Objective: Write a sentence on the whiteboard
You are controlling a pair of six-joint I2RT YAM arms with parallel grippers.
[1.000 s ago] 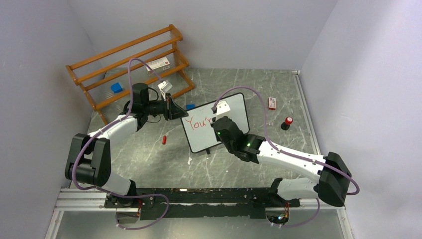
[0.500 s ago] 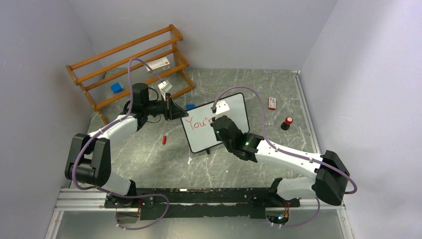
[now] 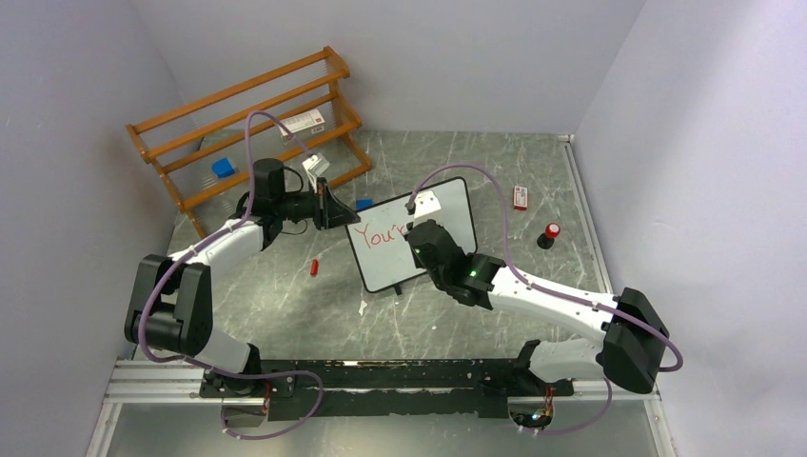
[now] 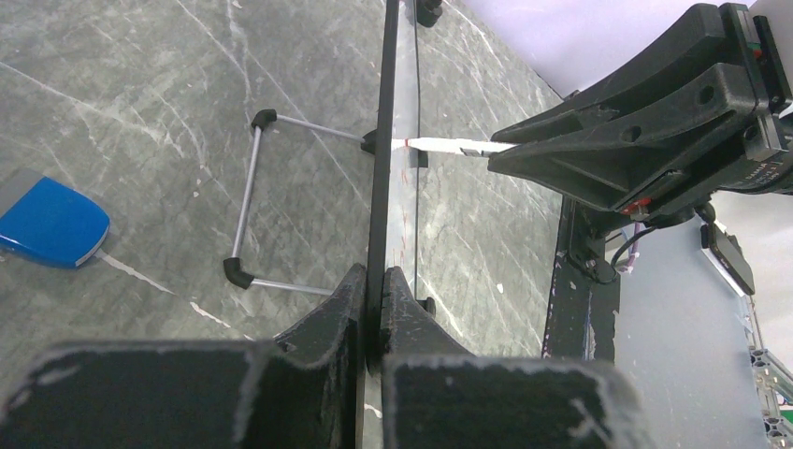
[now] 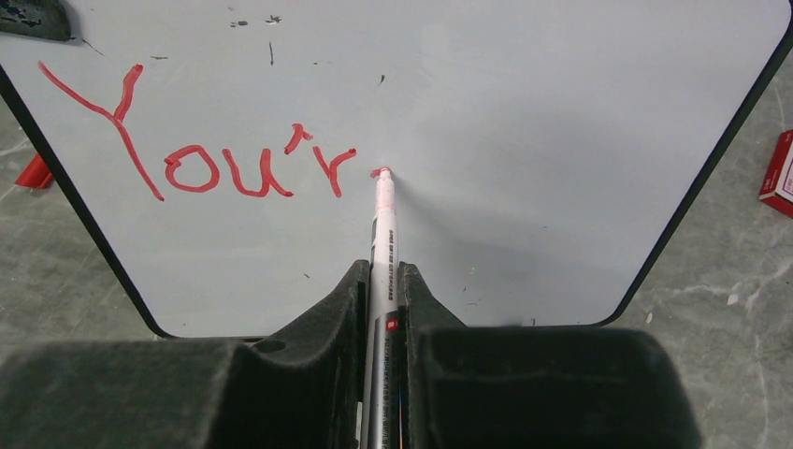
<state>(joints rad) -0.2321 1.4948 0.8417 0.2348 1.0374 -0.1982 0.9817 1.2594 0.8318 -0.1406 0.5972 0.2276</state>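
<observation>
Whiteboard (image 3: 381,267) — partly hidden overhead by right arm (image 3: 533,290).

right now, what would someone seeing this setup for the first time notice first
The red lettering "You'r" on the whiteboard, in the middle of the top view, catches the eye first. The right tool grips a marker whose tip sits on the board just past the last letter. At the board's left edge, the left tool is clamped shut on the frame.

"You'r" — red lettering (image 5: 245,190) on whiteboard (image 5: 561,140); marker (image 5: 383,234) print illegible.
</observation>
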